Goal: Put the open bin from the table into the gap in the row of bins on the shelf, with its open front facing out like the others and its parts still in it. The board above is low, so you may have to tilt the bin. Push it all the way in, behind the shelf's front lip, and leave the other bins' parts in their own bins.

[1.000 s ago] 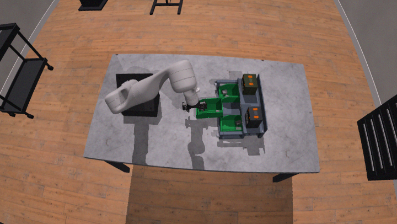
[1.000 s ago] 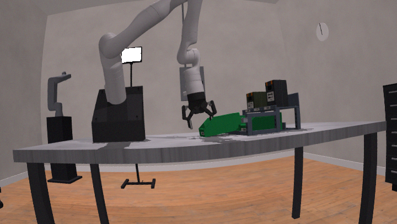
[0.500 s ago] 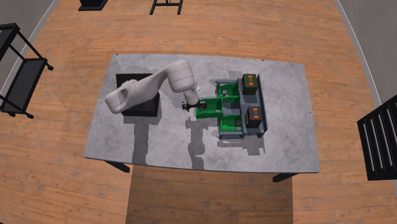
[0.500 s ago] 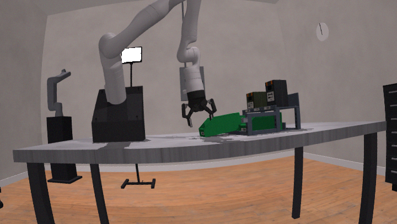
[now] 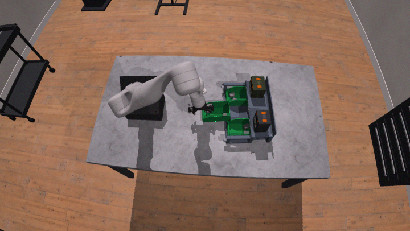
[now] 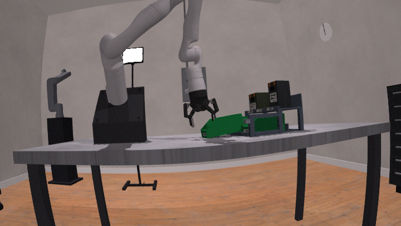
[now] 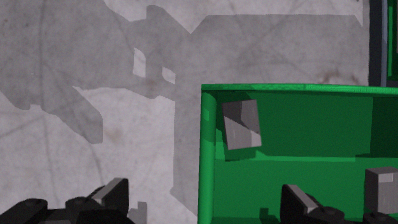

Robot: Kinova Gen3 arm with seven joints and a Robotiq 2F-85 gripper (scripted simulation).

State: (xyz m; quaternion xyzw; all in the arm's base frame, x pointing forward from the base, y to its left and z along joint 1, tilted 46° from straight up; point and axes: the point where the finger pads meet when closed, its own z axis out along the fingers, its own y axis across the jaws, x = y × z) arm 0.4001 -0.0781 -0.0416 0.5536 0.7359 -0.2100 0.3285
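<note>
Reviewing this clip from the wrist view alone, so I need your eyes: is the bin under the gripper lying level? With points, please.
Observer: No. In the exterior view the open bin (image 5: 219, 107) (image 6: 224, 126) (image 7: 300, 182) looks tilted, its shelf end higher than its table end.
Operator: Is it lined up with the gap?
Observer: Roughly: from the top, the gap (image 5: 240, 111) lies past its shelf end, between two green bins (image 5: 240, 92) (image 5: 237, 127).
Operator: Anything on the board above?
Observer: Yes, two dark boxes (image 5: 257, 89) (image 5: 262, 122) (image 6: 258, 101) (image 6: 280, 93) stand there.
</note>
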